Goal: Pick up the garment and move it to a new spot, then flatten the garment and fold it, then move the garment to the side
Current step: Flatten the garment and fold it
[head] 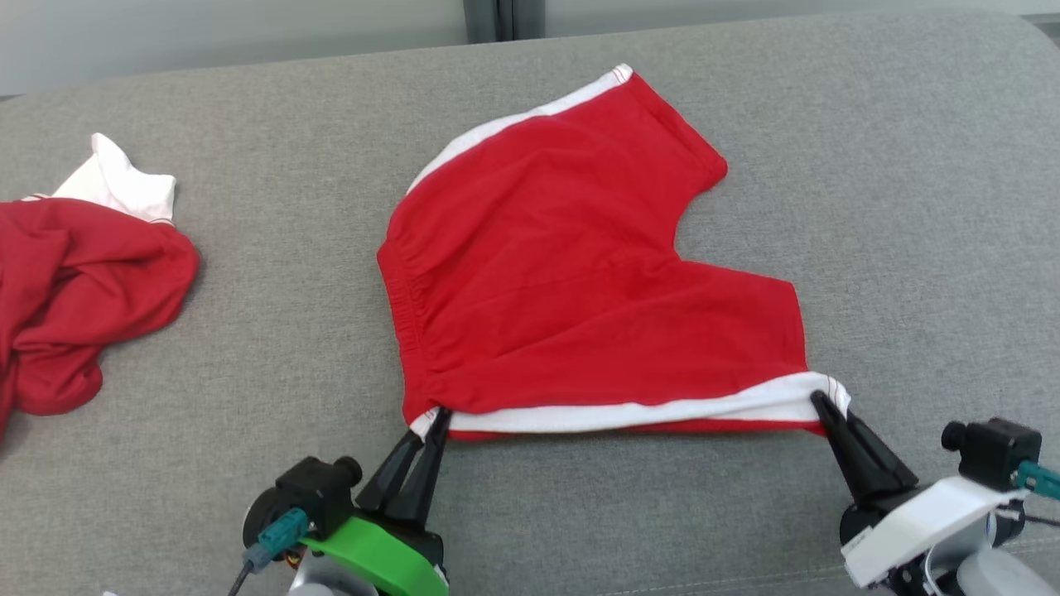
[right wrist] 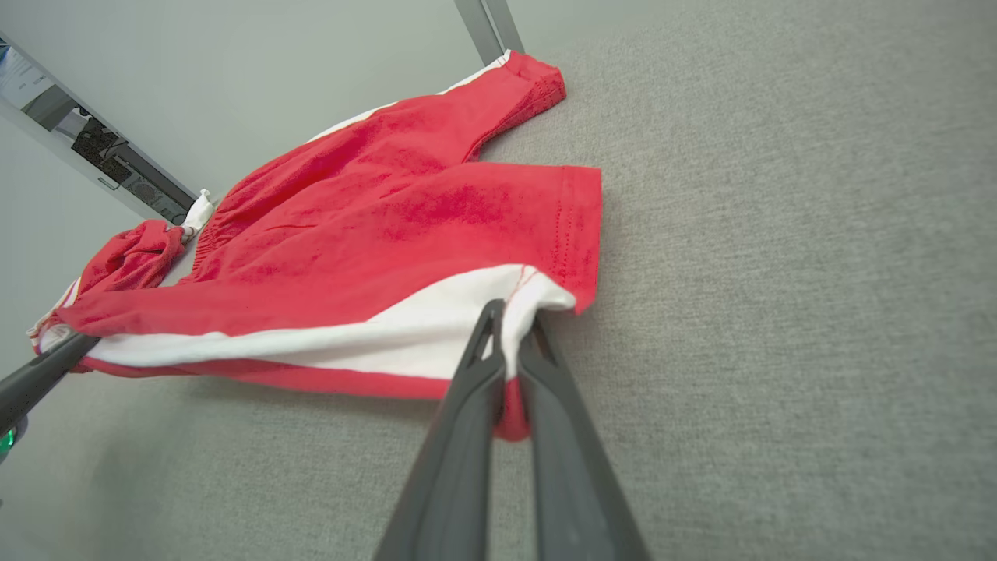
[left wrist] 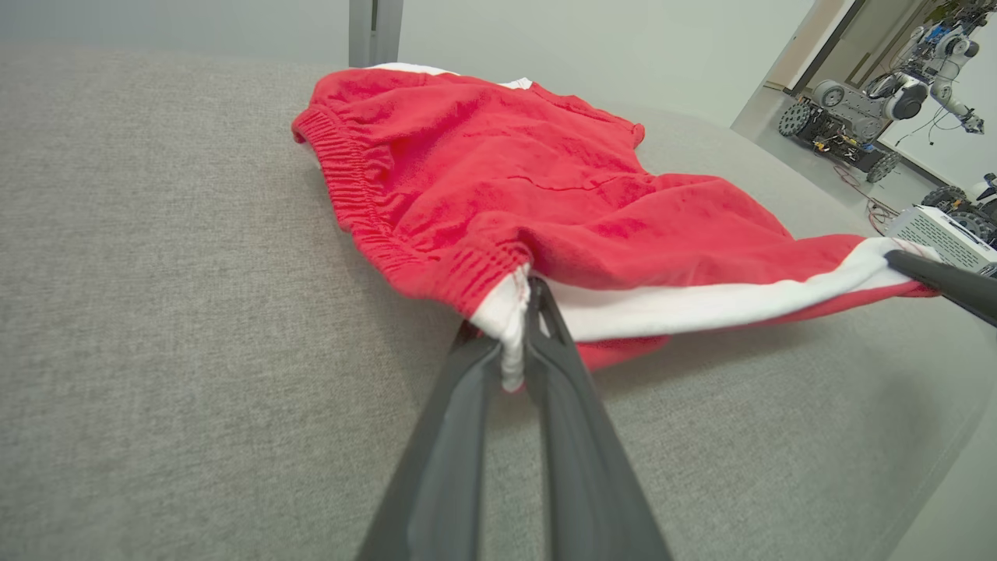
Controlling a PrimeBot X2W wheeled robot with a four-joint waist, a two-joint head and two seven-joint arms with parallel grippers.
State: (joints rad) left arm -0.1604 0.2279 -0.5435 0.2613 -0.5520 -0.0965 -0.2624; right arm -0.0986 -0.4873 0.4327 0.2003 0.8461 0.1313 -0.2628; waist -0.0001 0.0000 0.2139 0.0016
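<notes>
the red knit shorts [head: 580, 273], with a white side stripe and a gathered elastic waistband, lie spread out near the middle of the grey woven fabric surface [head: 248, 389]. the waistband is toward my left and the two leg openings point to my right and to the far side. most of the cloth rests flat on the surface, with a few soft wrinkles near the waistband. the near edge, where the white stripe runs, is raised a little and stretched between my two grippers, and the wrist views show a shadow under it. my left gripper [head: 436, 416] is closed on the near corner of the waistband, and in the left wrist view the white cloth is pinched between its two dark fingers [left wrist: 467, 405]. my right gripper [head: 821, 403] is clamped on the near corner of the leg hem, where the white stripe meets the red hem, and a small fold of cloth hangs between its fingers [right wrist: 459, 421]. both grippers reach in from the near side, low over the surface. a crumpled red and white garment [head: 74, 290] lies well apart from the shorts, at the left edge of the head view. behind the surface stands a pale wall [head: 207, 29] with a dark upright post [head: 501, 16].
</notes>
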